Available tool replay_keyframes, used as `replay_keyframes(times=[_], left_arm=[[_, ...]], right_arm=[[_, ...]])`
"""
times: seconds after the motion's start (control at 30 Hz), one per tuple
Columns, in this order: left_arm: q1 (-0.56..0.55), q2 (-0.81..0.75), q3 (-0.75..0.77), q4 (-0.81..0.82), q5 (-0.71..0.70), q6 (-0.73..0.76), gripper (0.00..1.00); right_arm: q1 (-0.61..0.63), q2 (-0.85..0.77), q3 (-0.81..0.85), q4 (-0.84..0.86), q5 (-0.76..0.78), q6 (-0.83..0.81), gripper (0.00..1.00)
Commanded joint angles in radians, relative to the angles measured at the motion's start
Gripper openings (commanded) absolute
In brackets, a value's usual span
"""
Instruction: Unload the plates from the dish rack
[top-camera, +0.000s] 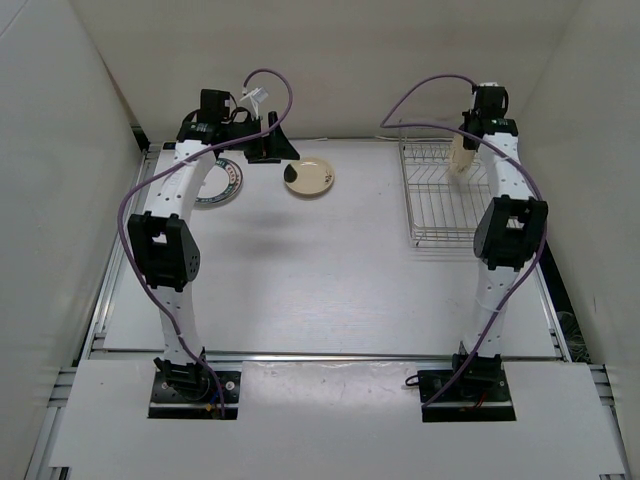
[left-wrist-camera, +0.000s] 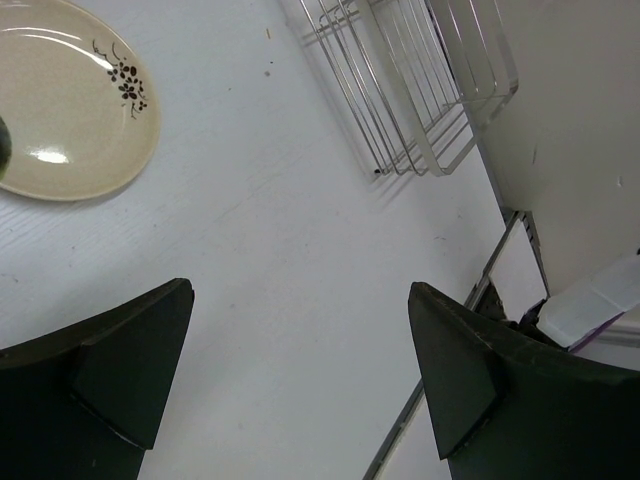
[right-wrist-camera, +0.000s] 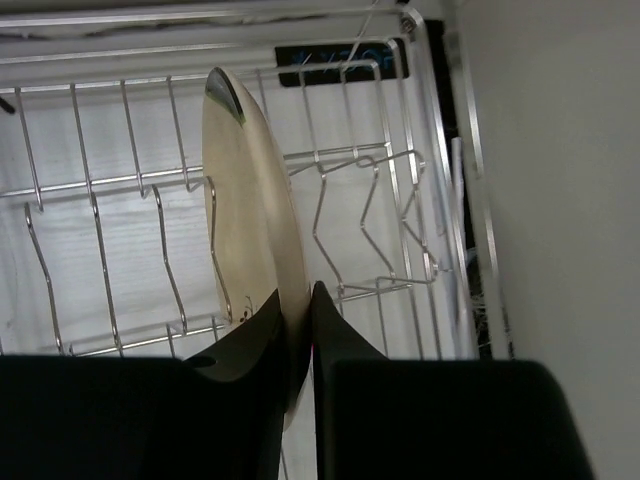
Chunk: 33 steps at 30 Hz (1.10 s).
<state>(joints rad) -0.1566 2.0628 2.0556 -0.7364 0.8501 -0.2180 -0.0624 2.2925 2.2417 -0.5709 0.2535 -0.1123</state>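
Note:
In the right wrist view a cream plate (right-wrist-camera: 250, 220) stands on edge between the wires of the dish rack (right-wrist-camera: 400, 160). My right gripper (right-wrist-camera: 298, 310) is shut on its near rim, one finger on each face. From above, that plate (top-camera: 462, 157) shows at the far end of the rack (top-camera: 440, 200) under the right gripper (top-camera: 467, 142). A second cream plate (top-camera: 309, 177) with a dark patch lies flat on the table. A plate with a dark patterned rim (top-camera: 222, 186) lies left of it, partly under the left arm. My left gripper (left-wrist-camera: 300, 290) hangs open above bare table, beside the cream plate (left-wrist-camera: 70, 110).
White enclosure walls stand close on the left, right and back. The rack's corner (left-wrist-camera: 400, 90) sits near the right wall. A metal rail (top-camera: 330, 355) runs along the table's near edge. Purple cables (top-camera: 265, 75) loop over both arms.

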Motion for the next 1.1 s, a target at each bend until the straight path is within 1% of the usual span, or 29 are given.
replay_keyframes(times=[0.0, 0.03, 0.17, 0.2, 0.27, 0.3, 0.33, 0.37, 0.47, 0.5, 0.53, 0.57, 0.67, 0.73, 0.8, 0.83, 0.87, 0.9, 0.97, 1.03, 1.07], left_arm=[[-0.004, -0.105, 0.000, 0.000, 0.018, 0.009, 0.99], [-0.004, -0.105, 0.000, 0.000, 0.018, 0.000, 0.99], [-0.004, -0.105, -0.009, 0.000, 0.027, -0.009, 0.99], [-0.004, -0.105, -0.009, 0.000, 0.027, -0.018, 0.99], [-0.004, -0.096, -0.009, 0.009, 0.037, -0.039, 0.99], [-0.004, -0.087, -0.009, 0.018, 0.049, -0.040, 0.99], [-0.004, -0.075, -0.009, 0.019, 0.058, -0.052, 0.99], [-0.004, -0.075, -0.009, 0.019, 0.058, -0.063, 0.99], [-0.004, -0.053, 0.000, 0.028, 0.076, -0.072, 0.99], [-0.004, -0.053, -0.014, 0.028, 0.076, -0.072, 0.99], [-0.004, -0.053, -0.014, 0.028, 0.076, -0.072, 0.99], [-0.004, -0.043, -0.026, 0.028, 0.099, -0.083, 0.99], [-0.004, -0.033, -0.049, 0.037, 0.110, -0.118, 0.99], [-0.004, -0.023, -0.049, 0.037, 0.110, -0.130, 0.99], [-0.004, -0.012, -0.060, 0.037, 0.142, -0.141, 0.99], [-0.004, 0.000, -0.074, 0.048, 0.156, -0.156, 0.99], [-0.004, 0.000, -0.074, 0.048, 0.200, -0.165, 0.99], [-0.014, 0.000, -0.090, 0.048, 0.228, -0.179, 0.99], [-0.023, 0.011, -0.120, 0.071, 0.291, -0.188, 0.95], [-0.023, 0.022, -0.133, 0.071, 0.300, -0.188, 0.90], [-0.035, 0.022, -0.144, 0.071, 0.309, -0.188, 0.90]], right_arm=[[0.022, -0.131, -0.010, 0.103, 0.140, -0.007, 0.01], [0.022, -0.140, -0.010, 0.112, 0.198, -0.022, 0.01], [0.041, -0.201, -0.051, 0.137, 0.276, -0.056, 0.01], [0.041, -0.215, -0.077, 0.137, 0.276, -0.066, 0.01], [0.041, -0.254, -0.106, 0.114, 0.209, -0.056, 0.01], [0.041, -0.266, -0.116, 0.094, 0.161, -0.041, 0.01], [0.041, -0.287, -0.125, 0.035, 0.094, -0.023, 0.01], [0.041, -0.298, -0.125, 0.001, -0.098, 0.015, 0.01], [0.032, -0.329, -0.136, -0.101, -0.439, 0.083, 0.01], [0.032, -0.344, -0.145, -0.118, -0.658, 0.104, 0.01], [0.032, -0.358, -0.174, -0.127, -0.753, 0.138, 0.01], [0.032, -0.358, -0.195, -0.127, -0.842, 0.211, 0.01], [0.065, -0.380, -0.295, -0.106, -1.090, 0.281, 0.01], [0.100, -0.380, -0.376, -0.095, -1.158, 0.324, 0.01], [0.133, -0.389, -0.428, -0.084, -1.232, 0.342, 0.01], [0.142, -0.389, -0.467, -0.084, -1.246, 0.342, 0.01], [0.151, -0.378, -0.479, -0.075, -1.257, 0.342, 0.01], [0.160, -0.364, -0.479, -0.075, -1.257, 0.342, 0.01], [0.176, -0.340, -0.481, -0.075, -1.266, 0.342, 0.01], [0.200, -0.321, -0.462, -0.075, -1.266, 0.352, 0.01], [0.217, -0.303, -0.438, -0.066, -1.266, 0.352, 0.01]])
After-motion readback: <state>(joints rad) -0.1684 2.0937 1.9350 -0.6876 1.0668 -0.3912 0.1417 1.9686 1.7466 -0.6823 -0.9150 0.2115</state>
